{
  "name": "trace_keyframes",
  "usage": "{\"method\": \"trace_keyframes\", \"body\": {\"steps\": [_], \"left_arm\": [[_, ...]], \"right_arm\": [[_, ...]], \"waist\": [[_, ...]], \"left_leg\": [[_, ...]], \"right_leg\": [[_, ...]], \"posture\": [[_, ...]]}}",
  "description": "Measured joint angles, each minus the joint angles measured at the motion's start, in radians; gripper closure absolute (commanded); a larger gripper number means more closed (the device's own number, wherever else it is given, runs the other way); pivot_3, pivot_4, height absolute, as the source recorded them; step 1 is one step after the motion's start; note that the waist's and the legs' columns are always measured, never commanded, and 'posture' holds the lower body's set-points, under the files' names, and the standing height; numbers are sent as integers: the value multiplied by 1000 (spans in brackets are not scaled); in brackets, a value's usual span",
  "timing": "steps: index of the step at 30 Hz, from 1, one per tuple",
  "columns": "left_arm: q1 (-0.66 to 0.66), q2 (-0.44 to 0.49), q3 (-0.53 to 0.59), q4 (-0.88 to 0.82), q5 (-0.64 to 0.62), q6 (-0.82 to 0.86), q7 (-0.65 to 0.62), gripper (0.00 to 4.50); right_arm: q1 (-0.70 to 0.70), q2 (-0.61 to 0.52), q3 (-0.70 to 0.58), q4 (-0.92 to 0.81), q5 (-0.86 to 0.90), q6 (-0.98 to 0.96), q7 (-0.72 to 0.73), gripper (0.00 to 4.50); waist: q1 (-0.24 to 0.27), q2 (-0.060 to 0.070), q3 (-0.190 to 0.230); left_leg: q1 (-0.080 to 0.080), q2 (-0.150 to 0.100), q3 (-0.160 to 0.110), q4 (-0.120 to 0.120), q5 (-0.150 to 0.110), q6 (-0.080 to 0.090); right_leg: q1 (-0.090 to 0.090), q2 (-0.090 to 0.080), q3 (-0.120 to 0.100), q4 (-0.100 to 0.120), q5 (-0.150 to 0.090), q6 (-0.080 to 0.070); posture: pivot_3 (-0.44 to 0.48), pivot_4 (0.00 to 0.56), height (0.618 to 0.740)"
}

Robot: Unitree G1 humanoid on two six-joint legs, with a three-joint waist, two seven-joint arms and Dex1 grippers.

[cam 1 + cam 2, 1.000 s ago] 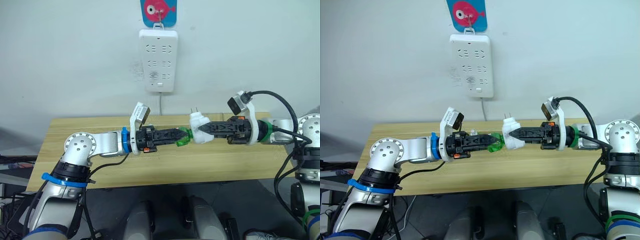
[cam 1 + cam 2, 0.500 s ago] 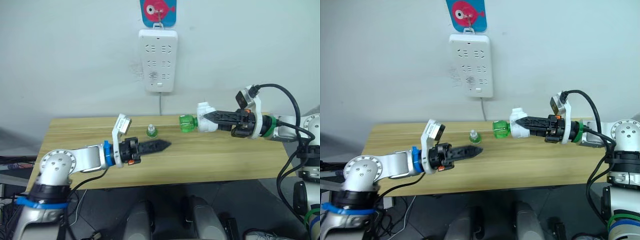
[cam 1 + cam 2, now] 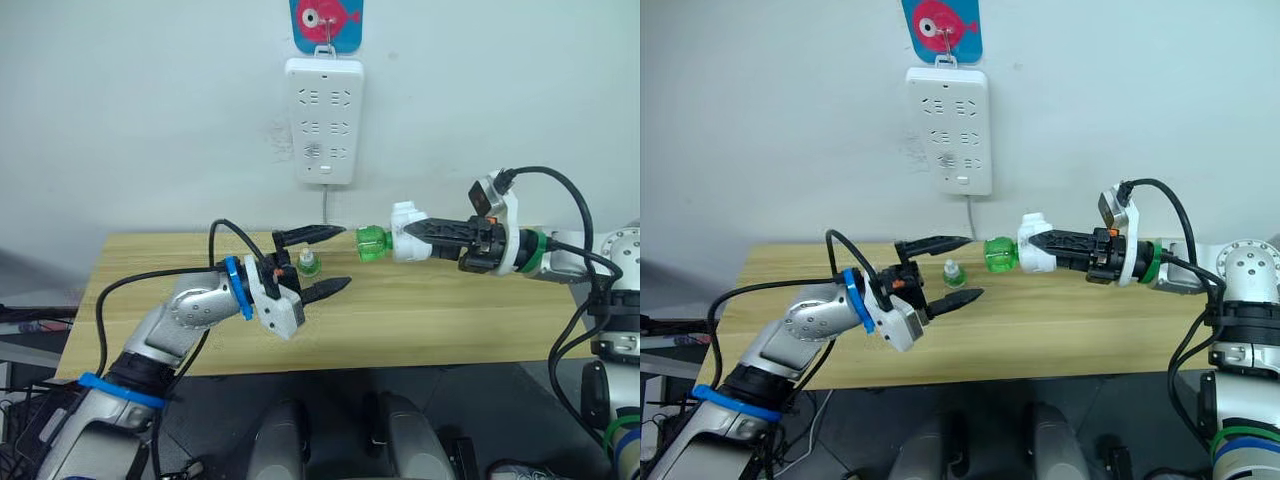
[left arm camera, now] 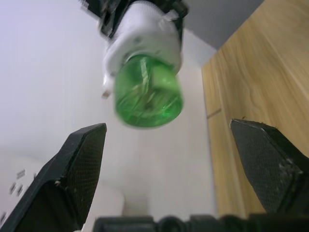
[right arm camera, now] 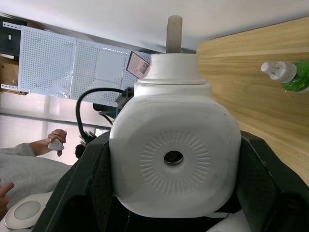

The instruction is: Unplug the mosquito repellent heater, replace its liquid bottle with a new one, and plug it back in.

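My right gripper (image 3: 418, 232) is shut on the mosquito repellent heater (image 3: 405, 225), a white unit held level above the wooden table (image 3: 450, 310). A green liquid bottle (image 3: 372, 243) sticks out of the heater toward my left arm. The heater's round vent (image 5: 173, 157) faces the right wrist camera. My left gripper (image 3: 325, 262) is open, its fingers (image 4: 77, 164) spread wide and aimed at the green bottle (image 4: 148, 94), a short way off it. A second small green bottle with a white cap (image 3: 308, 263) stands on the table beyond the left fingers.
A long white power strip (image 3: 324, 122) hangs on the wall from a blue fish hook (image 3: 326, 20), its cord dropping behind the table. In the right wrist view a person's hand (image 5: 54, 140) shows beyond the table's end.
My left gripper has opened wide, turned and risen toward the heater's bottle; half a second ago it was shut and low over the table. The right gripper with the heater has barely moved.
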Motion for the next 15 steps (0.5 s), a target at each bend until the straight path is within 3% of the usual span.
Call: {"method": "trace_keyframes", "body": {"steps": [12,15], "left_arm": [[-114,-96,2,117,175,-128,145,36],[-130,-97,1,129,186,-142,159,607]], "right_arm": [[4,2,33,-24,112,-11,-52,1527],[10,0,43,-31,138,-27,-70,1527]], "waist": [[-5,0,0],[-5,0,0]], "left_leg": [[1,1,0,1,0,0],[1,1,0,1,0,0]], "right_leg": [[0,0,-1,2,0,1],[0,0,-1,2,0,1]], "posture": [[-188,261,740],[-192,260,740]]}}
